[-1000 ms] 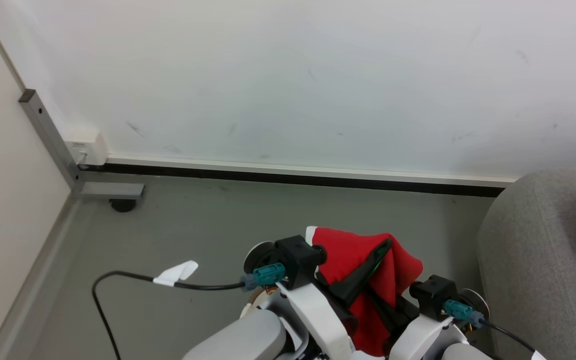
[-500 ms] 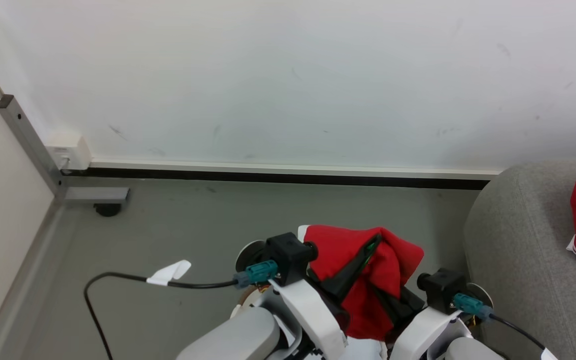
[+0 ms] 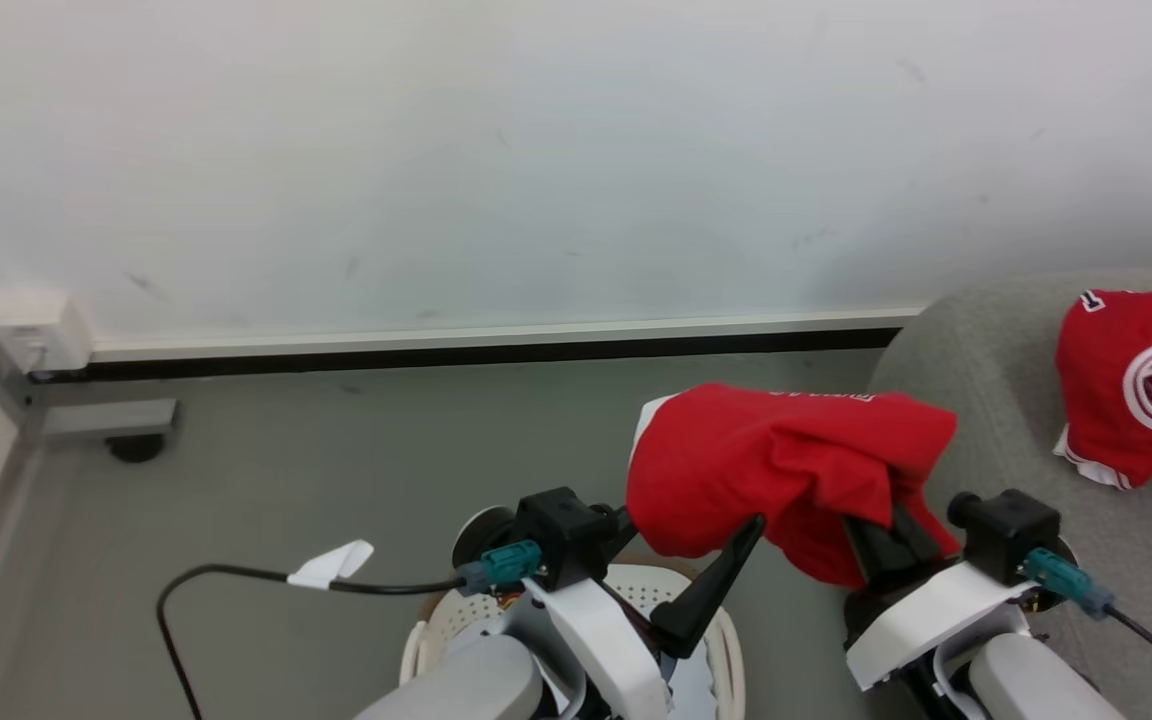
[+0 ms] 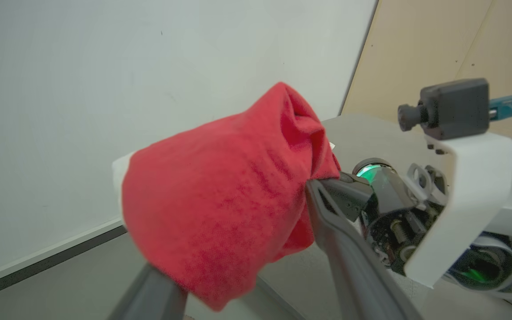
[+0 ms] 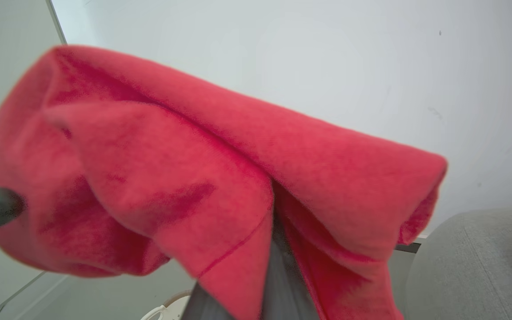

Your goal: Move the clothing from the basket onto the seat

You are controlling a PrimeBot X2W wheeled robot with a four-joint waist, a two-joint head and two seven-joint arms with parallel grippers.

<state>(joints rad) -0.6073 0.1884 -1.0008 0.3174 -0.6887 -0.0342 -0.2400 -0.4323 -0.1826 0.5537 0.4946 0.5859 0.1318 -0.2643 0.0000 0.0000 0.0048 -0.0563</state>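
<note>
The clothing is two red pieces. Red shorts (image 3: pixel 786 460) with small white lettering hang in the air left of the grey seat (image 3: pixel 976 420), draped over my right gripper (image 3: pixel 876 530), which is shut on them. My left gripper (image 3: pixel 691 530) is open just under the shorts' left part, one dark finger (image 3: pixel 716 585) bare and the other behind the cloth. In the left wrist view its two fingers (image 4: pixel 349 258) stand wide apart with the shorts (image 4: pixel 220 200) sagging between them. A red jersey (image 3: pixel 1136 380) lies on the seat. The cream basket (image 3: pixel 436 625) sits below my left arm.
A white wall with a black baseboard (image 3: pixel 486 352) runs behind the grey floor. A metal frame foot with a caster (image 3: pixel 121 430) stands at the left. A black cable with a white tag (image 3: pixel 331 565) trails from my left wrist camera.
The head camera has swung right, bringing more of the seat and the jersey into view. The shorts have risen and shifted right with my right gripper. My left gripper has opened and let go.
</note>
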